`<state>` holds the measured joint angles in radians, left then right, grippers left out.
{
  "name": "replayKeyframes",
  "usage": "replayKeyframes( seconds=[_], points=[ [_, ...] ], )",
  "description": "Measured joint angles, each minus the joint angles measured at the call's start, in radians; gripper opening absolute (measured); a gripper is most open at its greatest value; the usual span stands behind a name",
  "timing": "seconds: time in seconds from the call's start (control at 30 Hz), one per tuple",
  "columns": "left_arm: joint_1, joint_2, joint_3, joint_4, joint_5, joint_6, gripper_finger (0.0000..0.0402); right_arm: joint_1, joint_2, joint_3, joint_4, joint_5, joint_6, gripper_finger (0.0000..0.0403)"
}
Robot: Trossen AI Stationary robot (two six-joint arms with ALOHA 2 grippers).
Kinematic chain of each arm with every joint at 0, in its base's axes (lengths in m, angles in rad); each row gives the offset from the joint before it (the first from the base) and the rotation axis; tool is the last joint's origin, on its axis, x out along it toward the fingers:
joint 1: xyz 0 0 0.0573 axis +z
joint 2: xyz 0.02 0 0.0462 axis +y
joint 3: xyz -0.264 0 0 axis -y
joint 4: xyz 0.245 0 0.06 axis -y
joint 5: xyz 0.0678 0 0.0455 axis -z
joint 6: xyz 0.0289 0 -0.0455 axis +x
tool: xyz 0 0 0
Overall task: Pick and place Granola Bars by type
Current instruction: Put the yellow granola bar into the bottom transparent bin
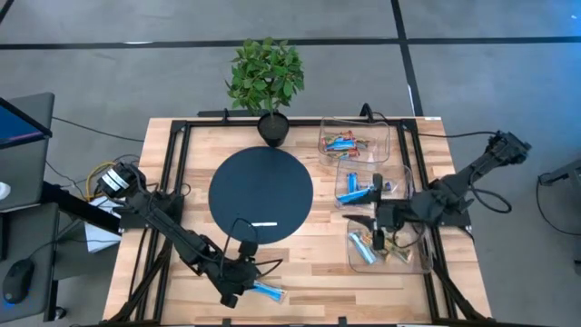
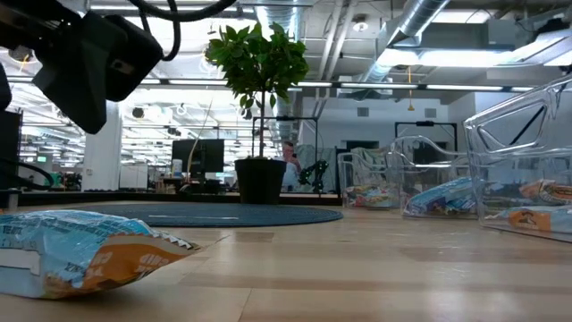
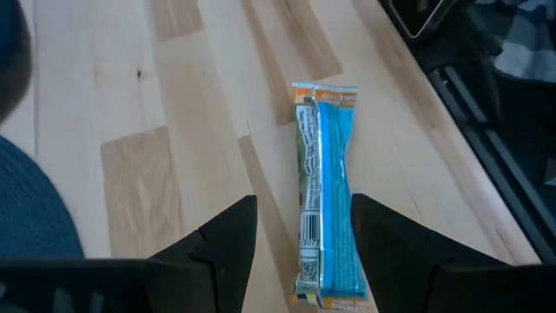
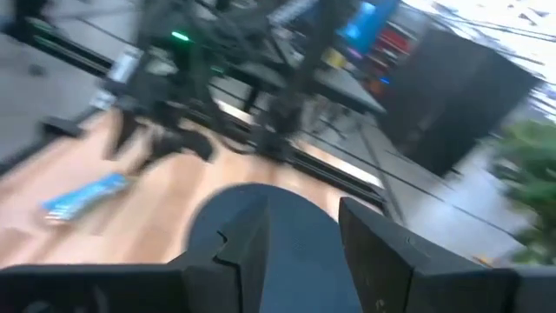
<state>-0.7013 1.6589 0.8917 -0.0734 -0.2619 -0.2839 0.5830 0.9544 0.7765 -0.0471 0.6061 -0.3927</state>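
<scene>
At the bottom of the high view, left of centre, the left gripper (image 1: 238,289) sits low over the near edge of the wooden table (image 1: 309,263), with a blue granola bar (image 1: 268,291) lying flat just beside it on the wood. The left wrist view shows what the overhead one cannot: the two dark fingers (image 3: 221,243) are partly open, and the blue bar (image 3: 328,196) lies lengthwise between their tips, apart from both, its seam side up with a barcode and an orange end showing. The low view catches that same wrapper (image 2: 80,250) large at lower left, crumpled and resting on the table, with part of a dark arm above it at upper left. Farther back in the high view lies the round dark mat (image 1: 260,193), carrying a thin white strip (image 1: 264,223). To the right stand three clear bins: the nearest bin (image 1: 419,263) holds blue and yellowish bars, the middle bin (image 1: 343,163) blue ones, the far bin (image 1: 392,127) a mixed handful. The right gripper (image 1: 377,218) hangs between the nearest and middle bins; its wrist view shows its fingers (image 4: 248,243) parted with nothing between them. At the table's far edge stands a potted plant (image 1: 266,77).
</scene>
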Motion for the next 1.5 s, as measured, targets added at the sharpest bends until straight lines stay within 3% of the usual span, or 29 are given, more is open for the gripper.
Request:
replayKeyframes(
  seconds=[0.2,0.5,0.9,1.1,1.3,1.5],
  points=[
    [0.009,0.071,0.0,0.06,0.016,-0.001,0.0182,-0.086,0.001,0.0,0.015,0.004,-0.022,0.0134],
    [0.009,0.096,0.0,0.094,0.07,-0.038,0.0182,-0.194,0.013,0.001,0.011,-0.212,0.007,0.0134],
    [0.005,0.114,-0.002,0.126,0.047,-0.058,0.0184,-0.204,0.031,-0.015,-0.023,-0.218,0.045,0.0134],
    [0.008,0.18,0.003,0.218,0.107,-0.026,0.021,-0.203,0.035,-0.016,-0.034,-0.218,0.056,0.0134],
    [0.018,0.231,0.012,0.206,0.101,-0.044,0.0238,-0.198,0.035,-0.016,-0.031,-0.217,0.06,0.0134],
    [0.026,0.243,0.013,0.199,0.065,-0.053,0.0228,-0.195,0.035,-0.016,-0.039,-0.216,0.071,0.0134]
  ],
)
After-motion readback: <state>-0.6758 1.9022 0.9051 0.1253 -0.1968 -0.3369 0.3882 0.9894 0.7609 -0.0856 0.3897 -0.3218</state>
